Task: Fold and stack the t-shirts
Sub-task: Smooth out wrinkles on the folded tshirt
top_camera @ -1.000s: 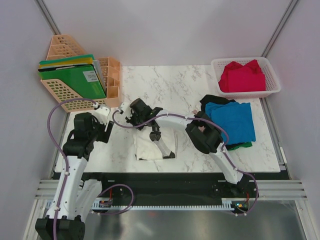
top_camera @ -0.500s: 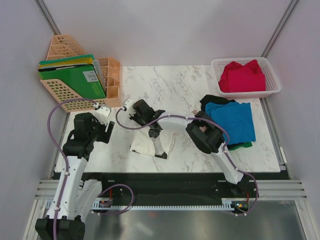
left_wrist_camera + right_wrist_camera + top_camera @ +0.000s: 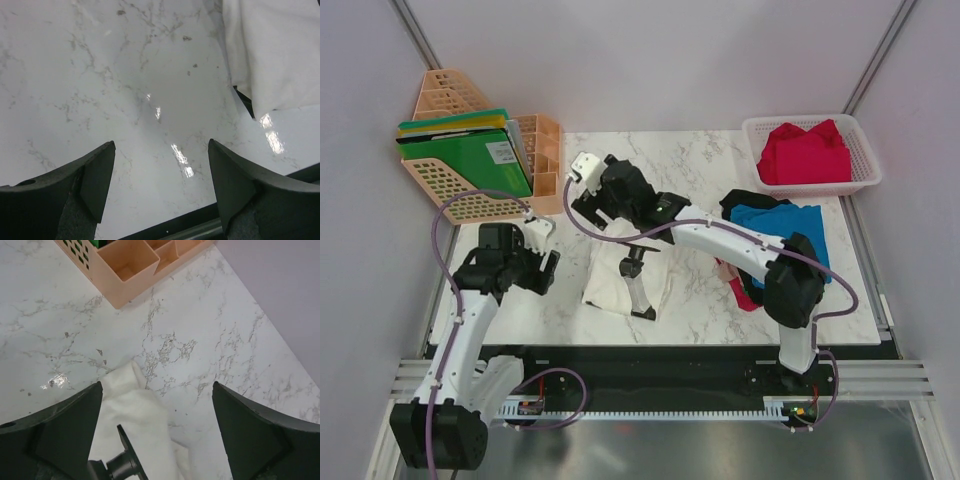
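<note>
Right fingers [image 3: 60, 425] spread wide with nothing between them, hovering above the far end of the white t-shirt [image 3: 618, 285], near the peach organiser [image 3: 130, 270]. The shirt lies folded into a rough rectangle in the middle of the counter [image 3: 680, 170]. Left fingers [image 3: 95, 175] gape open too, over bare marble just beside the shirt's edge. Off right, a blue t-shirt [image 3: 798, 238] tops a pile and a red t-shirt [image 3: 805, 152] sits in the white basket [image 3: 865, 180].

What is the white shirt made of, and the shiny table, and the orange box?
The white shirt looks like soft cloth: it lies in soft folds. The table looks like polished marble, or a print of it: grey veins and glints of light. The orange box looks like matte plastic: smooth, thin, moulded walls.
</note>
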{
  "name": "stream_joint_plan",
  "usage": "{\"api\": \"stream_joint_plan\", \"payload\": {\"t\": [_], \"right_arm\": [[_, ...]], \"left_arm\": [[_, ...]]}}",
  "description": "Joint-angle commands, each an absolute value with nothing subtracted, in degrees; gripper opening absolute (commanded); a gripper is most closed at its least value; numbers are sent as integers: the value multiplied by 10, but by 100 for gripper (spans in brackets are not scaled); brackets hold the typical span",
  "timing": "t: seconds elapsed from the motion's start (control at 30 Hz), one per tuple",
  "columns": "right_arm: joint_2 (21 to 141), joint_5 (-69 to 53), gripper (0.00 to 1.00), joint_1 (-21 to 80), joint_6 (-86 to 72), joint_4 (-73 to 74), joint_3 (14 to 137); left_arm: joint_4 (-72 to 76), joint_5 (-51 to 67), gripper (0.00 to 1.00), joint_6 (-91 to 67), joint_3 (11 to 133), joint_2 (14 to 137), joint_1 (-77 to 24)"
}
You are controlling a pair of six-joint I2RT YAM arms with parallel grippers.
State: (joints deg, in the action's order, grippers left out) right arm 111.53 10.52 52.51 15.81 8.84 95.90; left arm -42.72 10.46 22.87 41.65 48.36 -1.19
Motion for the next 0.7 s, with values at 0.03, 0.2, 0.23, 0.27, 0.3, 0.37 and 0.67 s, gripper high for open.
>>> {"api": "stream_joint_plan", "payload": {"t": [0.03, 0.2, 0.23, 0.27, 0.3, 0.37, 0.67], "right_arm": [[1068, 40, 98, 485, 158, 259, 977], [1041, -49, 98, 429, 144, 335, 923], [1036, -47, 98, 425, 149, 336, 898], [1028, -40, 98, 423, 153, 337, 888], [1022, -36, 98, 422, 156, 336, 878], [1002, -33, 98, 421, 161, 330, 852], [1001, -55, 98, 350, 173, 344, 852]], "left_arm": [[-506, 229, 83, 294, 457, 527, -11], [-602, 320, 83, 351, 527, 664, -11], [-618, 356, 83, 366, 557, 689, -11], [-629, 372, 83, 370, 573, 744, -11], [-645, 384, 83, 372, 588, 771, -11], [-654, 417, 84, 368, 627, 824, -11], [-749, 537, 100, 411, 696, 1057, -11]]}}
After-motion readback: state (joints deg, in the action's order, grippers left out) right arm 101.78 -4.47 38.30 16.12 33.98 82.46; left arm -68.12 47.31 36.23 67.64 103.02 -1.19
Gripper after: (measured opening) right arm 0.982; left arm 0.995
